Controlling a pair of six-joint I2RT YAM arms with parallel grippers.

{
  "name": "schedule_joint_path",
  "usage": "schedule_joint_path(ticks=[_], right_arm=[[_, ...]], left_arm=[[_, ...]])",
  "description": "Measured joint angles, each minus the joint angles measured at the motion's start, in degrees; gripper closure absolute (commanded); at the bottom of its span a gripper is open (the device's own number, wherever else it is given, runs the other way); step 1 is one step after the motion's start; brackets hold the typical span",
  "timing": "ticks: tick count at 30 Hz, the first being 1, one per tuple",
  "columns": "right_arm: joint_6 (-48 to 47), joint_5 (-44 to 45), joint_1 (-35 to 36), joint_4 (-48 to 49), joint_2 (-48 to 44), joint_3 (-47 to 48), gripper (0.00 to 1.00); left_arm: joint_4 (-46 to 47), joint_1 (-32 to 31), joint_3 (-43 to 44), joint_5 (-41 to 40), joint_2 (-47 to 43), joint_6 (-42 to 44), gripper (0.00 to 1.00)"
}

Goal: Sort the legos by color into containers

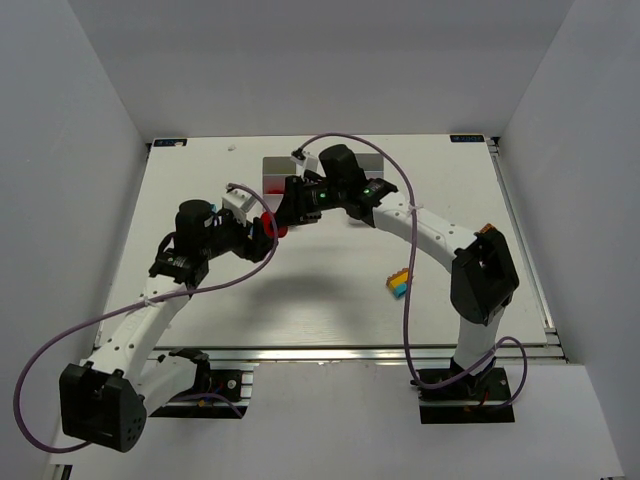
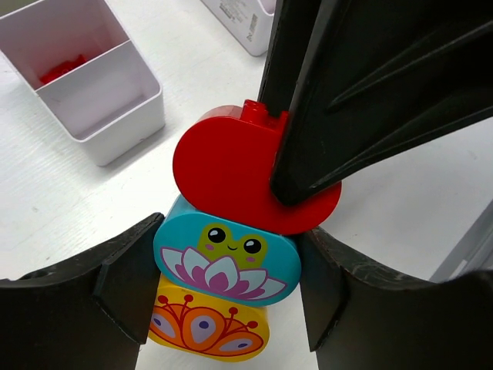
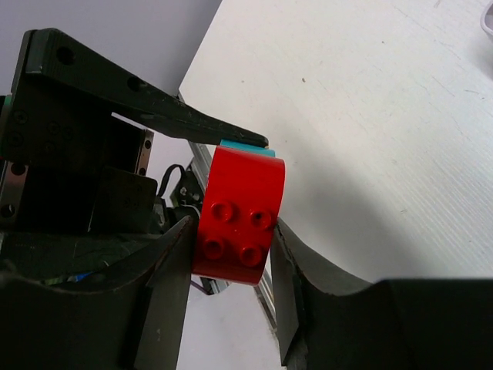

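Note:
A stack of three legos hangs between my two grippers above the table: a rounded red brick (image 2: 231, 173) on a blue frog-print brick (image 2: 227, 258) on a yellow brick (image 2: 208, 327). My left gripper (image 2: 227, 254) is shut on the blue brick. My right gripper (image 3: 231, 231) is shut on the red brick (image 3: 239, 216), and one of its fingers (image 2: 347, 100) lies across it. In the top view the grippers meet at the red brick (image 1: 276, 229), left gripper (image 1: 262, 238) and right gripper (image 1: 290, 210). A white bin (image 2: 115, 116) holds red pieces in one compartment.
A second white bin (image 2: 246, 23) stands beyond the first; in the top view the bins (image 1: 272, 165) sit at the table's back middle, partly hidden by the right arm. A yellow and blue brick pair (image 1: 399, 284) lies on the table at front right.

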Motion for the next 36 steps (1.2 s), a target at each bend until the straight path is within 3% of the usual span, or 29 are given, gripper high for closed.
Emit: schedule_joint_path(ticks=[11,14,21,26,31,36], right_arm=[[0.2,0.7,-5.6,1.4,0.9,3.6,1.0],[-3.5,1.8,-6.4,0.5,1.3,5.0,1.0],[-33.3,6.4,-5.8,0.3,8.5,16.9,1.0],[-53.4,7.6,-5.2,3.2,11.2,16.1,1.0],[-63.2,7.8,-4.8,7.5,13.5,14.5,1.0],[-66.5,7.7,-4.4,10.6,18.2,16.6,1.0]], left_arm=[[-6.3,0.2,-4.3,-7.0,-1.5,3.2,0.98],[-6.6,0.2,-4.3,-8.2,-1.5,3.4,0.99],[-9.1,0.2,-0.2,-9.1,-0.7,1.1,1.0],[-9.0,0.2,4.7,-9.2,-0.2,-2.4,1.0],[-9.1,0.2,5.6,-9.9,-0.6,-4.9,1.0],[-10.1,0.2,5.6,-10.5,-1.6,-5.9,1.0]])
